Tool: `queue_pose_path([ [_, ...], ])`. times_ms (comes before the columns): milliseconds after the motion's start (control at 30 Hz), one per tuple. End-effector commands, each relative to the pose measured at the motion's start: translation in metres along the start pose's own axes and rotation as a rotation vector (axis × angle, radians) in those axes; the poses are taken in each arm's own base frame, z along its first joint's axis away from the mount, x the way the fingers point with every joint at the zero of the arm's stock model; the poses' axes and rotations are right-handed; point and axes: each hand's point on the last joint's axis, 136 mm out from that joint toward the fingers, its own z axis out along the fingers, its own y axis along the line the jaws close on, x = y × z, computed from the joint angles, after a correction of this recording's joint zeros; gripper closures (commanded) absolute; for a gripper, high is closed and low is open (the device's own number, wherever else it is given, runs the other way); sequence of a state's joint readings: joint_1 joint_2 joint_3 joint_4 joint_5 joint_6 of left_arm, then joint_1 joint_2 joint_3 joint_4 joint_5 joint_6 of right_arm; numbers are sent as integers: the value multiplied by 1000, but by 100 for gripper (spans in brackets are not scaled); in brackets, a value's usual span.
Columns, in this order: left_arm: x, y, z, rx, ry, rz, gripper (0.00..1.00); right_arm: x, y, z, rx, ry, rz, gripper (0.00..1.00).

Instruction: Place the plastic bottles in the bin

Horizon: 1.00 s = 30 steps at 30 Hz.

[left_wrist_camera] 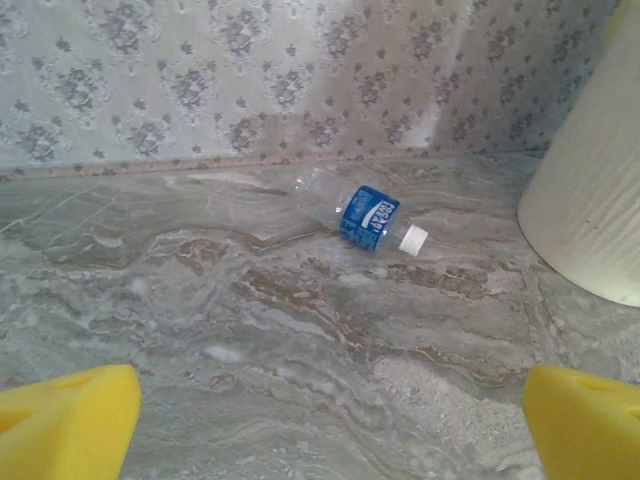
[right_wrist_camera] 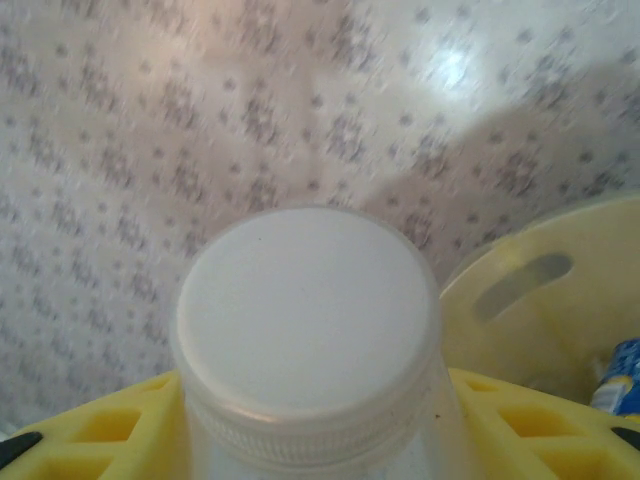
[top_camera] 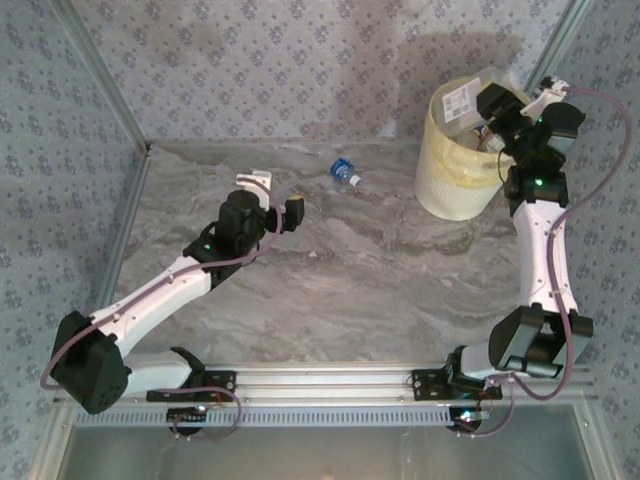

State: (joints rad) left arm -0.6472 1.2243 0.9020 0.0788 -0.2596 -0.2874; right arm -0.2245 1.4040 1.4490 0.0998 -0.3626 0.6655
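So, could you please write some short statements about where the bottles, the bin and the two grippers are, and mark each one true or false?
1. The blue-labelled bottle lies on its side on the table. True.
2. The left gripper is shut on that bottle. False: it is open, and the bottle lies apart, ahead of it.
3. The right gripper grips a white-capped bottle over the bin. True.
4. The bin lies tipped over. False: it stands upright.
5. The blue-labelled bottle touches the bin. False: bare table shows between them.
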Motion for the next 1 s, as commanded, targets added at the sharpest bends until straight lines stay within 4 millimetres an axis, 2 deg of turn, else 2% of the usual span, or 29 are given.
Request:
queue_pose_path([
  [0,-7,11,-9,-39,-36,-42,2,-40,-11,-2,43,-150,7,61],
  [167,-5,19,-8,-63,-35,-53,2,-53,-49,-2,179,-218,-39,61],
  [267,-5,21,-8,-70,-35,-59,2,-53,-73,2,251,-222,-38,60],
  [367,-4,24,-7,-76,-33,-61,2,-52,-85,10,252,-215,-6,60],
  [533,-2,28,-5,-87,-26,-65,2,-40,-91,36,222,-148,15,58],
  [600,-2,29,-5,-91,-26,-70,2,-33,-100,47,232,-156,26,58],
  [700,-2,30,-3,-90,-21,-74,2,-37,-112,63,223,-223,85,58],
  [800,-1,31,-2,-93,-15,-77,2,-38,-111,84,194,-248,122,57],
  [900,0,33,-3,-97,-12,-80,2,-24,-111,104,194,-185,143,57],
  [967,1,34,-5,-103,-10,-79,2,-10,-107,110,197,-143,129,56],
])
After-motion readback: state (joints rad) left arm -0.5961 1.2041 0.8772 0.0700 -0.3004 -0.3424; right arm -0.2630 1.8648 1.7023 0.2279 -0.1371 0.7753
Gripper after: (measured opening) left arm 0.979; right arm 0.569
